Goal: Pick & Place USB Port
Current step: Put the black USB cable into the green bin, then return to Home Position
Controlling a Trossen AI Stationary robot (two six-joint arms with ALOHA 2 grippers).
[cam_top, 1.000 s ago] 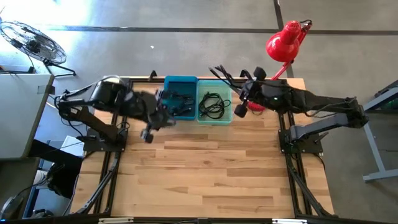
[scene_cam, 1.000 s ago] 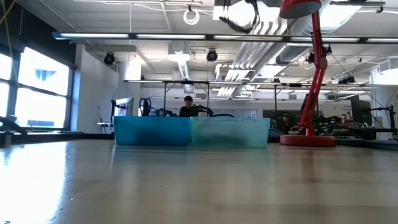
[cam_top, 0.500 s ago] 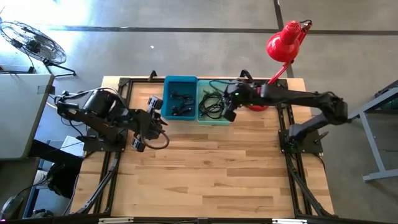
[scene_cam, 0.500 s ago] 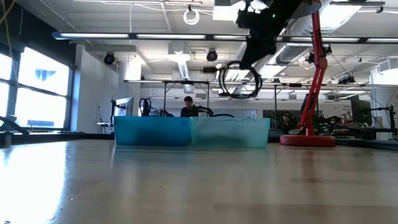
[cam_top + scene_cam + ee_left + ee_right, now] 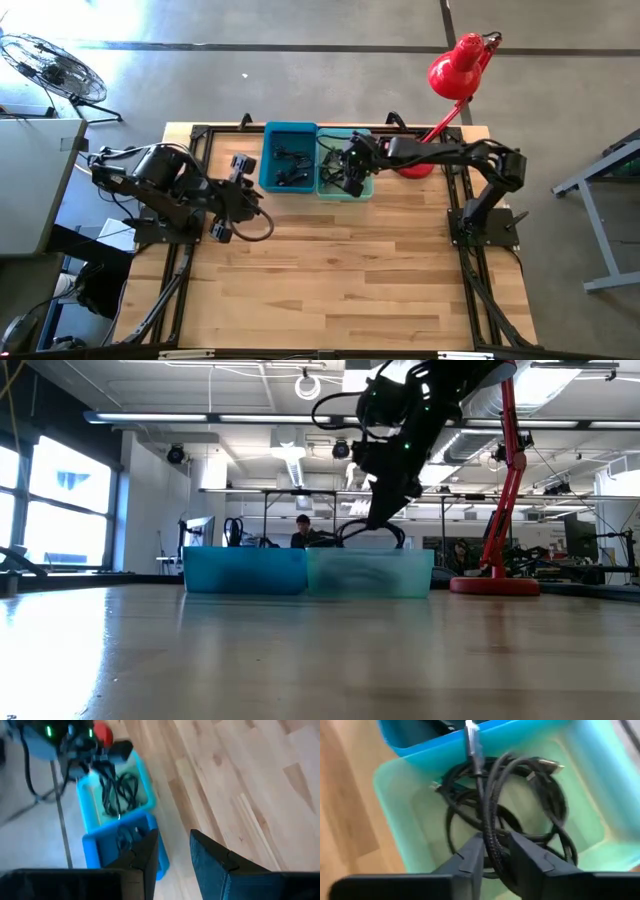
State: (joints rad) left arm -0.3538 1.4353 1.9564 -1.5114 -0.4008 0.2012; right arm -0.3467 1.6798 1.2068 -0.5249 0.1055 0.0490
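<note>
A coiled black USB cable [image 5: 485, 800] with a silver plug [image 5: 471, 740] is in my right gripper [image 5: 494, 852], which is opening. That gripper hovers over the light green bin [image 5: 345, 193] at the table's far edge, reaching in from the right [image 5: 352, 170]. In the low view the cable's loop [image 5: 372, 532] dips behind the green bin's wall [image 5: 370, 575]. A blue bin [image 5: 270, 160] with small black items stands against the green bin's left side. My left gripper [image 5: 173, 855] [image 5: 245, 198] is open and empty, left of the blue bin. My right gripper is releasing a strand of the black braided cable [image 5: 492, 842] between its two fingers, coming from above and slanting down into the green bin. The coil hangs below the fingers inside the bin, and the silver plug end points away from the gripper.
A red desk lamp [image 5: 455, 70] stands on its round base [image 5: 495, 585] just right of the green bin, close to my right arm. The wooden table [image 5: 340, 280] stretches toward the near edge. More black cable lies in the green bin.
My right gripper has carried the coiled cable from the bins' right side toward the left and down, so the coil now hangs into the green bin. My left gripper has drawn back a little from the blue bin toward the table's left and is still moving.
</note>
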